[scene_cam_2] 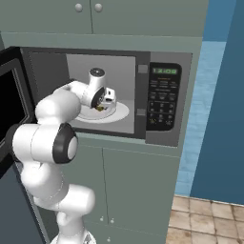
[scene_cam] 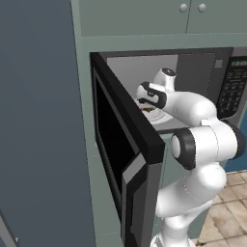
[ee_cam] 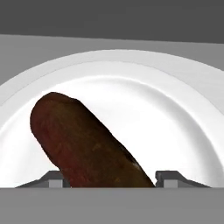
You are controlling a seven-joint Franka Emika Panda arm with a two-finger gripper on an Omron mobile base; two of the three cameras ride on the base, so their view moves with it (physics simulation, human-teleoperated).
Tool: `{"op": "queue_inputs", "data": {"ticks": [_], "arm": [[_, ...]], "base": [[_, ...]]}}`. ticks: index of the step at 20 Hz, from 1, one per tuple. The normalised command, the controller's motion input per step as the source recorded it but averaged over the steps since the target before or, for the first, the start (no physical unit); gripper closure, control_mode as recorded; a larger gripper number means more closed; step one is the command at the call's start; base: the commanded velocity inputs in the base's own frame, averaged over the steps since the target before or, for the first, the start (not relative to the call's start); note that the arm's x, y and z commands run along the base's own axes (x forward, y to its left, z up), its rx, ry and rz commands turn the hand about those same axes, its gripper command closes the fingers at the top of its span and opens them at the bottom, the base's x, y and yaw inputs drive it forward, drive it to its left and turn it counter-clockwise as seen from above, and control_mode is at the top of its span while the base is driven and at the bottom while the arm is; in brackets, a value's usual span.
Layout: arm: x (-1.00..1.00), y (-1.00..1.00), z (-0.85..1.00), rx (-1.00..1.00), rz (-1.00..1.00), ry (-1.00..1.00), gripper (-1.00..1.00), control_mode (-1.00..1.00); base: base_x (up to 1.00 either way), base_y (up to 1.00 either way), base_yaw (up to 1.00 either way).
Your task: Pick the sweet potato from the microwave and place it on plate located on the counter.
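The sweet potato (ee_cam: 83, 144) is located on the white dish (ee_cam: 175, 109) inside the microwave (scene_cam_2: 143, 90), straddled by the gripper (ee_cam: 107, 179), whose fingers are spread wide so that a grasp can be made.

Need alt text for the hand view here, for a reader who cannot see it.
A dark brown sweet potato lies slantwise on the microwave's white round dish, close up. The claw straddles its near end, one fingertip on each side, the grey oven wall behind.

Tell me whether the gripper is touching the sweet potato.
Cannot tell. In the hand view the sweet potato runs down between the fingertips, but neither contact nor a gap shows plainly.
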Motion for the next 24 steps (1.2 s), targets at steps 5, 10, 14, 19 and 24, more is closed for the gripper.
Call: {"op": "queue_inputs", "data": {"ticks": [5,10,14,19,24], "arm": [[-0.98,-0.3,-0.05,0.02,0.0,-0.1,1.0,-1.0],[-1.0,-0.46,0.37,0.0,0.0,0.0,1.0,-1.0],[-1.0,-0.18,0.58,-0.02,-0.05,0.04,1.0,-1.0],[-1.0,-0.04,0.61,-0.03,-0.11,0.09,1.0,-1.0],[-1.0,0.05,0.43,-0.04,-0.08,0.01,1.0,-1.0]], "base": [[0.0,0.0,0.0],[0.0,0.0,0.0],[0.0,0.0,0.0],[0.0,0.0,0.0],[0.0,0.0,0.0]]}}
